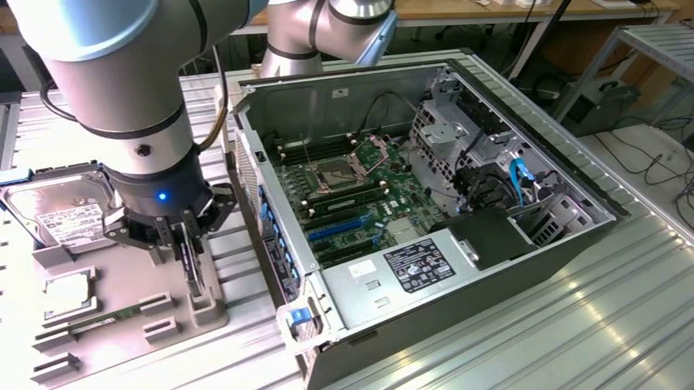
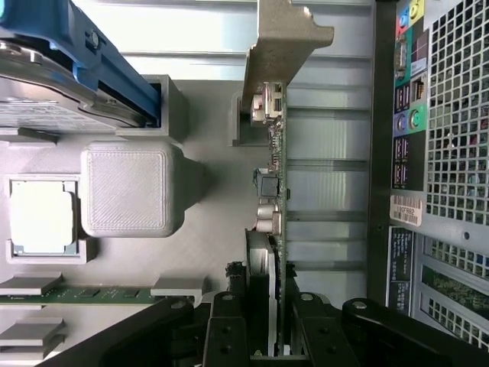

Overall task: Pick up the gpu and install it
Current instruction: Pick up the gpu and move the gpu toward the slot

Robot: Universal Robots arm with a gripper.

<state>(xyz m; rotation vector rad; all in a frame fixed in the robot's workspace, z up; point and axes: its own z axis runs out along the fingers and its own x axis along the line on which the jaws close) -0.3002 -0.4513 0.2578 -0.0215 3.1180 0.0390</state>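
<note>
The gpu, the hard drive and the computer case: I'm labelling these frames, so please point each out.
gpu (image 2: 275, 195), wrist view, on the card's edge, mid-length.
hard drive (image 1: 67, 218), exterior view, on its white label.
computer case (image 1: 488, 313), exterior view, on its dark outer side wall.

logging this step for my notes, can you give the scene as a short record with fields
gripper: over the tray, astride the gpu
gpu: on edge in a tray holder, bracket at the end away from the gripper, not yet in the case
case: open, to the exterior view's right of the tray, motherboard exposed
other tray items: hard drive, cpu, memory stick
</note>
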